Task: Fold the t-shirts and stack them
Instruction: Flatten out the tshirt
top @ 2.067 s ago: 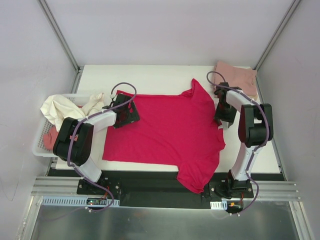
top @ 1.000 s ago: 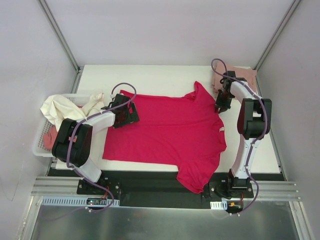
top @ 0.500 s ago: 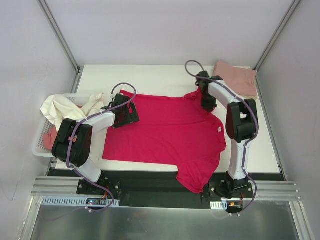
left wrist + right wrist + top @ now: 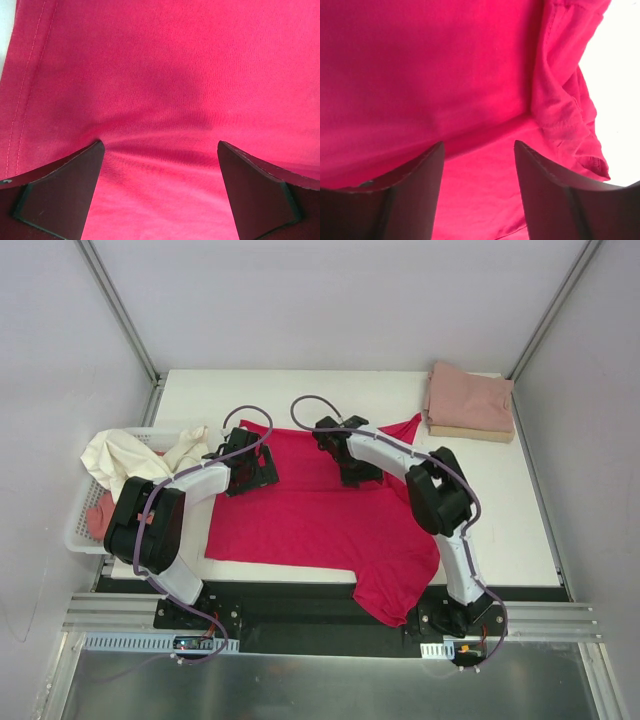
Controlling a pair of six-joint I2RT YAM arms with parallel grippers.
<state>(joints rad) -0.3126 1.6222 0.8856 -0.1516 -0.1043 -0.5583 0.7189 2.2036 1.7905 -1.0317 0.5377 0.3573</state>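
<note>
Crimson t-shirt [image 4: 320, 520] spread beneath left hand [image 4: 160, 143] and right hand [image 4: 478, 144] — both parted.

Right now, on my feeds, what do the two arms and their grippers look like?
Both arms are alike: the left arm and right arm have white rounded links joined by bulky black joint housings, on black bases. A thin purple-grey cable loops along each. The left gripper and right gripper are black, with two broad, wedge-shaped dark fingers.
</note>
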